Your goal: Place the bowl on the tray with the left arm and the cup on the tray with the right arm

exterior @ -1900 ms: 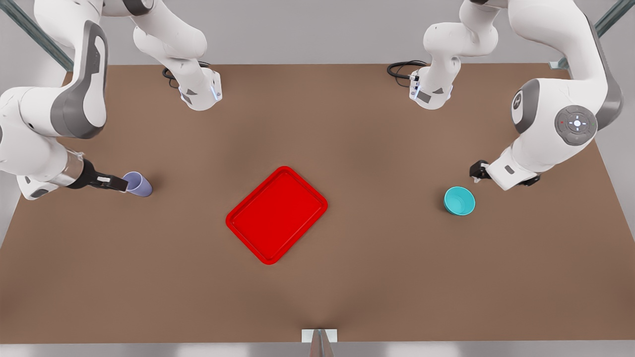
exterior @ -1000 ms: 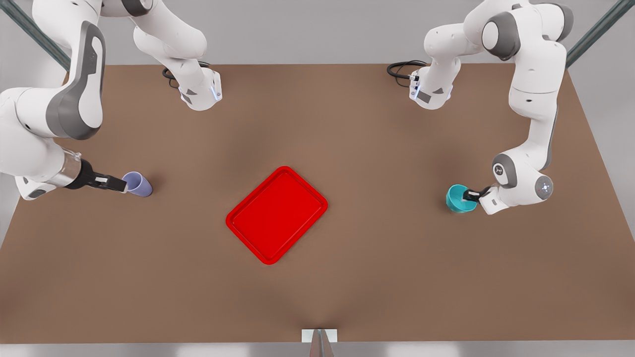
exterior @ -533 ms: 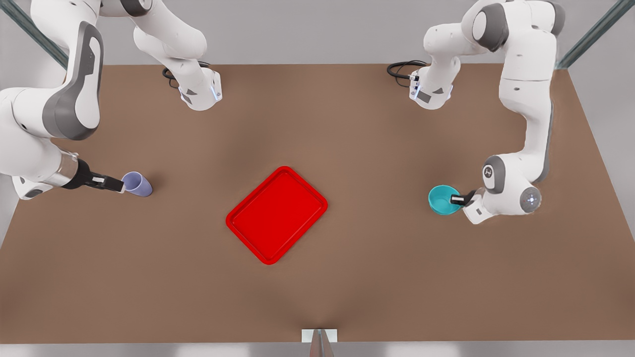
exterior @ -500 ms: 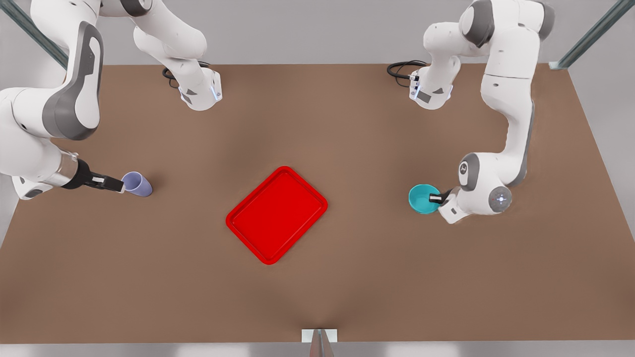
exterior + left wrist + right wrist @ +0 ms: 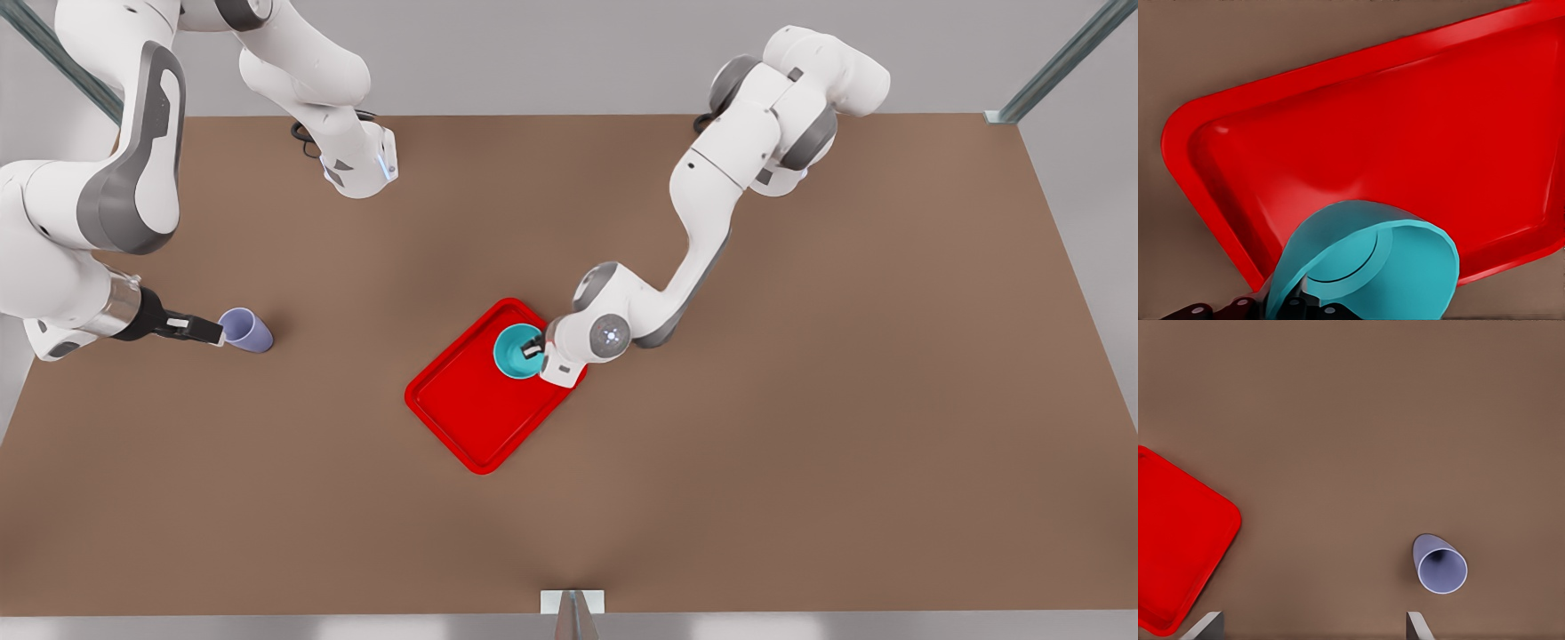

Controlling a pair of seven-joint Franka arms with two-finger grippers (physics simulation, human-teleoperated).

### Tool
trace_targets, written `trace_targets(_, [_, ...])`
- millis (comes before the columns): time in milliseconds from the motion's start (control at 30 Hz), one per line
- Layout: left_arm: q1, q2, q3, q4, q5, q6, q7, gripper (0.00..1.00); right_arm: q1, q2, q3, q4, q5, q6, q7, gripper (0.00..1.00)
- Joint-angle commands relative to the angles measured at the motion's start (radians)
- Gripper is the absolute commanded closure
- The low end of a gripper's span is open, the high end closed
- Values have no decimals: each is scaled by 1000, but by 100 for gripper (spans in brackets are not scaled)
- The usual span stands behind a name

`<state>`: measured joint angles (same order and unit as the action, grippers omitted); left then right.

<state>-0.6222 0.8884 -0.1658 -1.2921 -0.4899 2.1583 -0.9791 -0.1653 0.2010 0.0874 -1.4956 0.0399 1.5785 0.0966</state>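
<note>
Smooth teal bowl (image 5: 518, 352) (shallow, plain)

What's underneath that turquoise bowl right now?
The red tray lies under the bowl, which the left claw grips by its rim. The bowl hides the patch directly below, so contact cannot be told.

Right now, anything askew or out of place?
Nothing stands out. The bowl is gripped by its rim in the left gripper over the tray. The cup stands upright on the table, just off the right gripper.
</note>
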Motion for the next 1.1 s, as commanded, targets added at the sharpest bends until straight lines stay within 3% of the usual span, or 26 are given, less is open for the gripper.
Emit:
trace_targets(0, [4,0,0,-1,178,-12,-12,79,0,0,0,0,0,0,0,0])
trace_targets(33, [9,1,0,-1,180,-8,-12,78,0,0,0,0,0,0,0,0])
trace_targets(67, [10,6,0,-1,182,-6,-13,47,1,0,0,0,0,0,0,0])
trace_targets(100, [12,10,0,-1,180,-5,-13,40,0,0,0,0,0,0,0,0])
trace_targets(167, [13,12,0,-1,183,-5,6,1,0,0,0,0,0,0,0,0])
trace_targets(267, [65,-32,0,-1,221,-41,77,0,0,0,0,2,0,0,0,0])
trace_targets(300, [81,-115,22,5,261,-168,137,0,0,0,0,0,0,0,0,0])
trace_targets(333, [124,-207,130,45,304,-487,255,0,1,0,0,0,0,0,0,0])
trace_targets(400, [137,-361,290,66,501,-670,790,0,0,0,0,0,0,0,0,0])
trace_targets(433, [148,-414,353,53,504,-782,1000,0,1,0,0,0,0,0,2,0])
trace_targets(533, [173,-555,365,-9,574,-813,1004,0,0,0,0,0,0,0,0,0])
trace_targets(600, [323,-655,213,-113,587,-758,993,0,0,0,0,0,0,-9,0,0])
trace_targets(933, [334,-646,232,-88,537,-842,1031,0,-2,17,-15,-8,-8,-11,-61,0])
trace_targets(1067, [335,-606,232,-85,511,-795,1021,0,-60,24,-29,-213,-12,187,-172,0])
